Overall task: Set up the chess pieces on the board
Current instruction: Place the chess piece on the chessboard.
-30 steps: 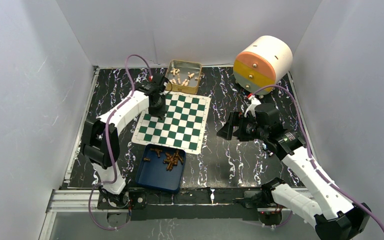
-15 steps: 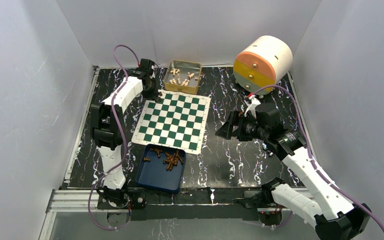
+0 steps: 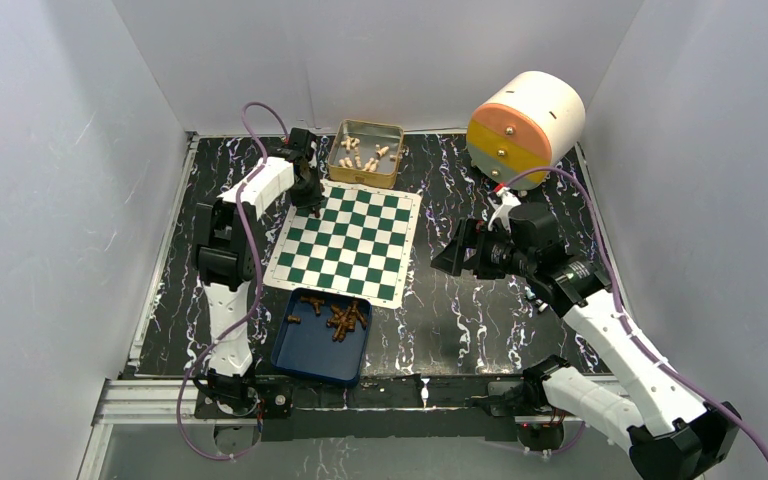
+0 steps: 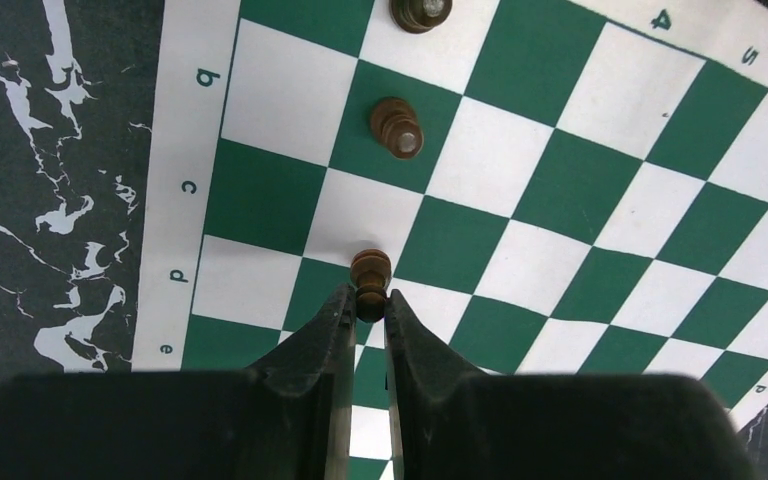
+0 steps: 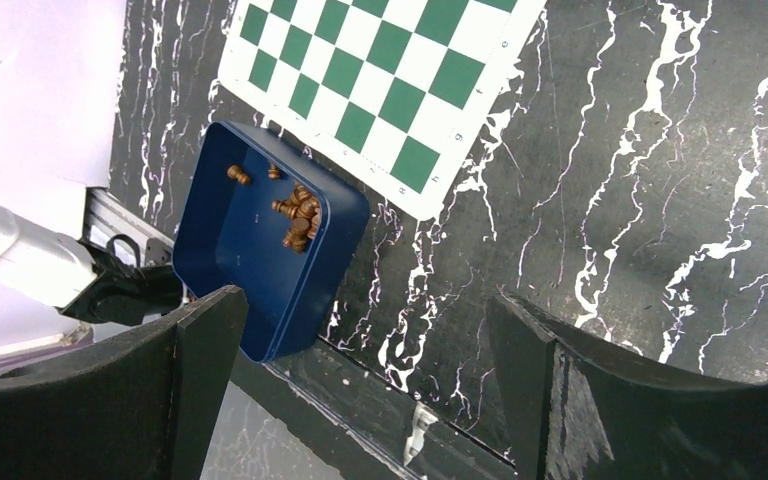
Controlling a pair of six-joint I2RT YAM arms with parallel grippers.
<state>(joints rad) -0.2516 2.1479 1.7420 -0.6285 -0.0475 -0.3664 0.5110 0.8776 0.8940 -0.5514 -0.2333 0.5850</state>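
The green-and-white board [image 3: 348, 243] lies mid-table. My left gripper [image 4: 366, 300] is over its far left corner [image 3: 312, 205], shut on a dark-brown chess piece [image 4: 370, 276] held upright above the squares near row d. Two more brown pieces [image 4: 397, 127] [image 4: 421, 12] stand on squares beyond it. Several brown pieces [image 3: 341, 316] lie in the blue tray [image 3: 305, 355], also in the right wrist view [image 5: 294, 214]. My right gripper [image 3: 450, 260] hovers right of the board, open and empty.
A gold tin [image 3: 391, 135] with cream-white pieces sits behind the board. A white, orange and yellow drum [image 3: 525, 122] stands at the back right. The blue tray [image 5: 230, 250] sits close to the board's near edge. White walls enclose the black marbled table [image 3: 460, 320].
My left gripper moved from the board's far left area out past the corner and back over the corner squares. The right arm barely shifted.
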